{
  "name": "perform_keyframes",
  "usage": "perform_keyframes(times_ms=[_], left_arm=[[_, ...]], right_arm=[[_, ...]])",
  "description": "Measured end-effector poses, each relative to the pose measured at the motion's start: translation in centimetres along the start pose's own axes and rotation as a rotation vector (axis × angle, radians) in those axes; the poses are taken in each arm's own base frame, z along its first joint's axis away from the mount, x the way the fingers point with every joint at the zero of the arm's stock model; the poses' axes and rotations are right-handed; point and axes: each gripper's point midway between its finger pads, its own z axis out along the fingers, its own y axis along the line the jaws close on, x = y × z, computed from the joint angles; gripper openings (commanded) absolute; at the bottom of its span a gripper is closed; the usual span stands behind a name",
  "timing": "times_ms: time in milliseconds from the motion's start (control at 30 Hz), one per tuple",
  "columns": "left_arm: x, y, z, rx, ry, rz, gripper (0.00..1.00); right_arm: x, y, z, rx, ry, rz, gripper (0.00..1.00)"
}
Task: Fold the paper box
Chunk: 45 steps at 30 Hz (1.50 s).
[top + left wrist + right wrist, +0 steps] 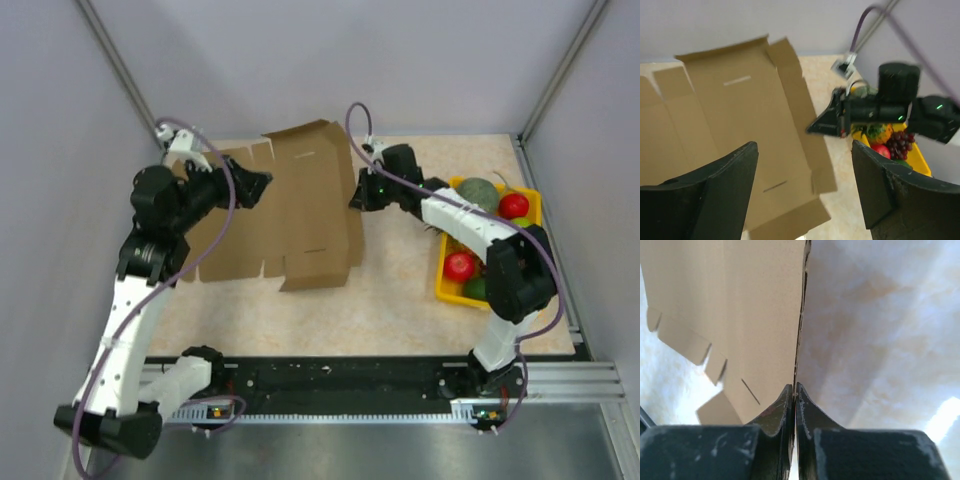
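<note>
- A flat, die-cut brown cardboard sheet, the paper box (300,210), is unfolded on the far left half of the worktop (400,290). It reaches from near the left edge to about the middle.
- Its notched flaps and tabs lie along the far and near sides. The far flap bends upward by the far edge of the worktop.
- The right gripper (357,199) reaches in from the right to the sheet's right edge. From the right wrist view, its two fingers are clenched on that thin cardboard edge (795,390), with no gap between them.
- The right panel of the sheet looks raised where it is pinched, and the left part lies flat.
- The left gripper (257,186) hangs over the far left part of the sheet. From the left wrist view its fingers (725,185) are spread wide and hold nothing, with the cardboard lying below the gap.
- The two grippers face each other across the sheet's wide middle panel.
- A yellow tray (441,287) sits at the right edge of the worktop, well apart from the cardboard.
- In the tray are two red fruits (459,266), a round green fruit (480,192) and a bunch of dark grapes (900,144).
</note>
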Motion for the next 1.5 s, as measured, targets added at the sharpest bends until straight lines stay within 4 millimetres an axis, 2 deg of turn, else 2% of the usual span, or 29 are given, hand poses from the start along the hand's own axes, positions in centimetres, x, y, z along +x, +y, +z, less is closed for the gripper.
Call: perform_keyframes(times_ms=[67, 133, 200, 300, 367, 433, 533, 700, 800, 867, 933, 1033, 1100, 1167, 1200, 1267, 1300, 1333, 1400, 1500], left_arm=[[0.6, -0.3, 2.2, 0.049, 0.082, -0.002, 0.79], [1.8, -0.3, 3.8, 0.086, 0.15, -0.01, 0.78], [3.4, -0.4, 5.0, 0.112, 0.222, 0.01, 0.77], [4.9, -2.0, 6.1, 0.155, 0.275, 0.143, 0.79], [5.0, -3.7, 6.5, 0.206, 0.264, 0.276, 0.8], [4.6, -4.4, 6.5, 0.237, 0.233, 0.381, 0.83], [3.4, -3.9, 7.0, 0.234, 0.177, 0.526, 0.83], [3.6, -1.8, 8.6, 0.186, 0.18, 0.677, 0.79], [4.8, -0.5, 9.8, 0.178, 0.221, 0.718, 0.71], [5.8, 0.3, 10.6, 0.182, 0.253, 0.738, 0.54], [6.3, 1.4, 11.4, 0.155, 0.272, 0.752, 0.45], [5.9, 2.8, 13.0, 0.097, 0.268, 0.774, 0.22], [5.7, 3.2, 13.7, 0.087, 0.257, 0.78, 0.01], [5.3, 3.3, 13.9, 0.087, 0.249, 0.797, 0.0], [4.9, 3.1, 13.9, 0.091, 0.242, 0.805, 0.0], [4.3, 2.8, 13.9, 0.099, 0.23, 0.815, 0.0], [3.9, 2.4, 13.8, 0.109, 0.223, 0.82, 0.0], [3.5, 2.0, 13.8, 0.123, 0.213, 0.821, 0.0], [2.6, 1.1, 13.6, 0.15, 0.19, 0.822, 0.0], [2.1, 0.1, 12.7, 0.19, 0.174, 0.823, 0.0]], right_arm=[[-2.7, 0.6, -2.9, -0.018, -0.003, -0.115, 0.0], [-3.7, 1.0, -5.6, -0.035, 0.001, -0.193, 0.0], [-3.8, 1.4, -8.5, -0.058, 0.017, -0.264, 0.0], [-2.9, 3.2, -11.6, -0.127, 0.058, -0.354, 0.0], [-2.6, 4.0, -12.8, -0.165, 0.077, -0.395, 0.0], [-2.4, 4.8, -13.8, -0.202, 0.093, -0.432, 0.0], [-1.7, 5.2, -14.7, -0.234, 0.124, -0.469, 0.0], [-0.4, 5.4, -15.7, -0.269, 0.17, -0.498, 0.0], [-0.3, 5.9, -16.5, -0.292, 0.163, -0.519, 0.0], [-0.4, 6.3, -17.1, -0.308, 0.15, -0.54, 0.0], [-0.4, 6.6, -17.6, -0.32, 0.14, -0.555, 0.0], [-0.4, 6.7, -18.0, -0.332, 0.137, -0.568, 0.0], [-0.4, 6.5, -18.0, -0.331, 0.136, -0.575, 0.0], [-0.4, 6.4, -18.0, -0.327, 0.138, -0.581, 0.0], [-0.7, 6.3, -18.0, -0.32, 0.13, -0.589, 0.09], [-1.2, 6.1, -18.1, -0.299, 0.118, -0.598, 0.16], [-1.6, 6.0, -18.1, -0.284, 0.107, -0.603, 0.37], [-2.1, 5.9, -18.1, -0.267, 0.093, -0.61, 0.46], [-3.1, 5.6, -18.0, -0.232, 0.073, -0.613, 0.56], [-4.8, 5.6, -17.8, -0.206, 0.042, -0.635, 0.58]])
